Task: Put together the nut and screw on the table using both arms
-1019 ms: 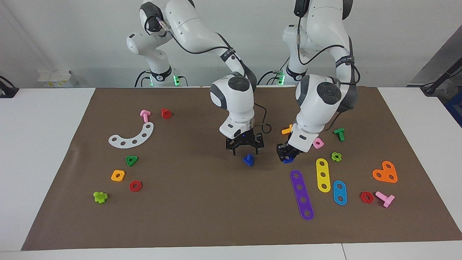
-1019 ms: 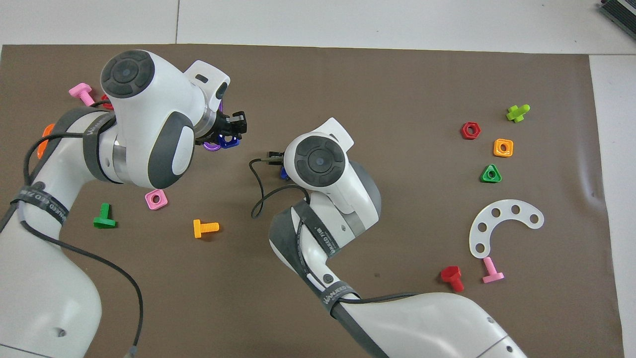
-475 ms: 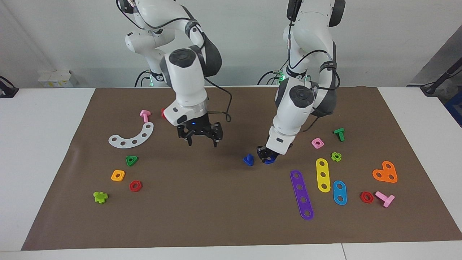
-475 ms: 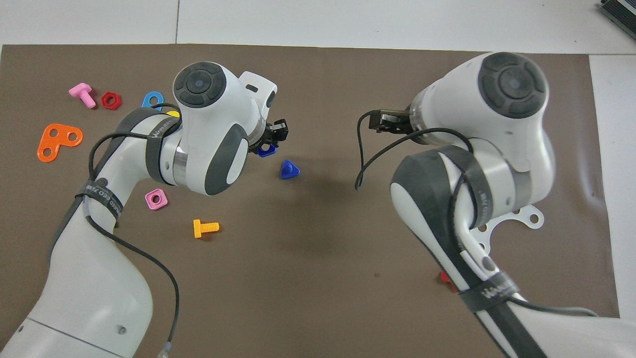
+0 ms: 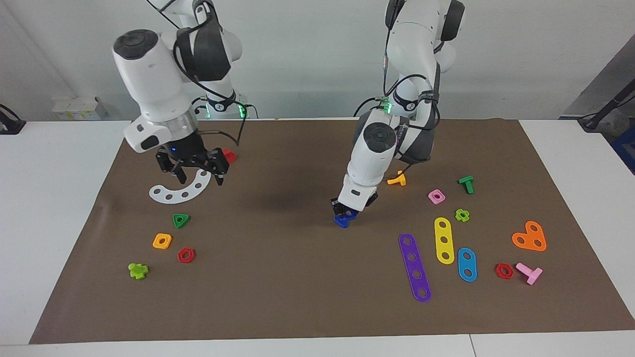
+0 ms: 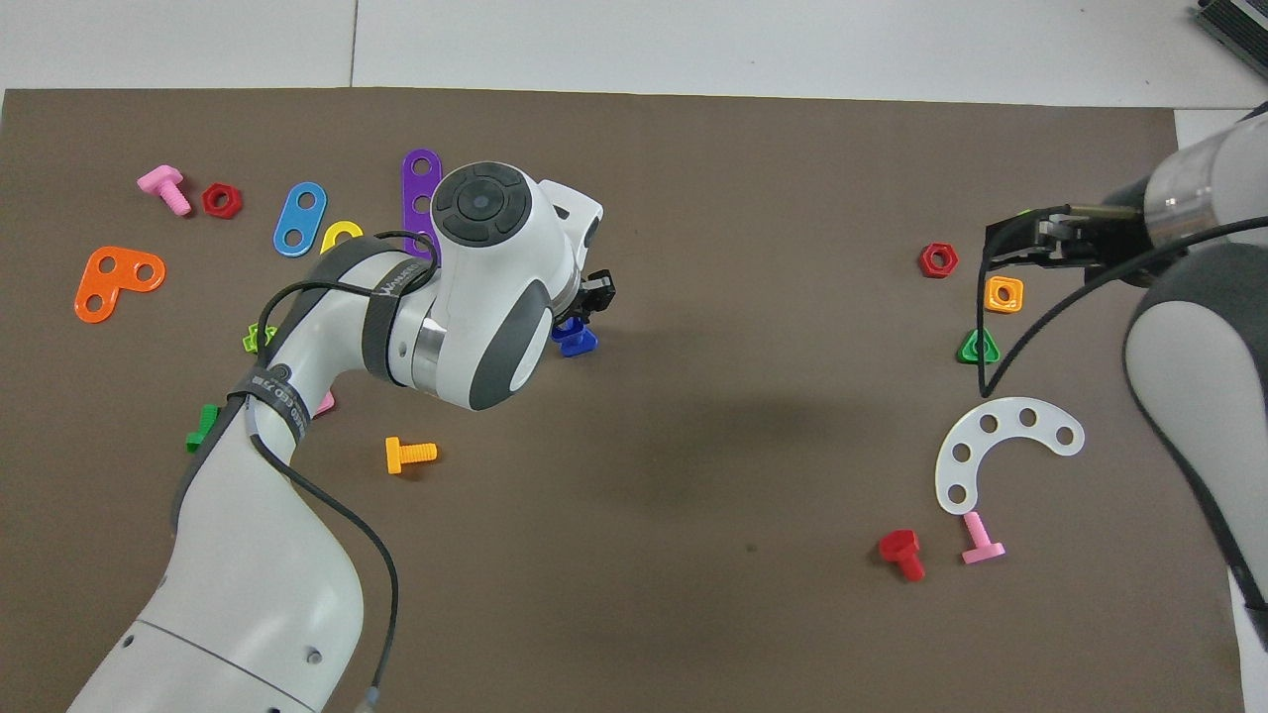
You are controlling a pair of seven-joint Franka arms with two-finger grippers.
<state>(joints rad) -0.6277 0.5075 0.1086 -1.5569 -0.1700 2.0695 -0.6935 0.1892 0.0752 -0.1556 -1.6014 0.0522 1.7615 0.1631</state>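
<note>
two white jointed robot arms above a white table (image 5: 59, 208) mostly covered by a large brown rectangular mat (image 5: 278, 287), with small bright plastic toy pieces scattered toward both ends.

left gripper (image 5: 347, 210) low over the middle of the mat, tilted, fingers clenched on the small dark-blue square plastic nut (image 5: 351, 214). small dark-blue plastic toy screw (image 5: 340, 221) on the mat directly under that gripper, head down and stubby shaft up, at about seven o'clock from the nut in the facing view. nut right against the top of the screw; cannot tell whether threaded on or only touching. from overhead, both blue pieces partly tucked under the left arm's wrist, the screw (image 6: 577, 341) peeking out at its edge.

orange t-shaped plastic bolt (image 5: 397, 179) at one o'clock from the left gripper in the facing view, pink square plastic nut (image 5: 436, 197) near three o'clock, long purple four-hole plastic strip (image 5: 414, 267) near four o'clock, all apart from it.

right gripper (image 5: 200, 177) raised at ten o'clock of the mat in the facing view, jaws spread wide and empty, hanging over the white curved plastic plate with five holes (image 5: 171, 194). small red plastic bolt (image 5: 228, 155) at about three o'clock from it.
</note>
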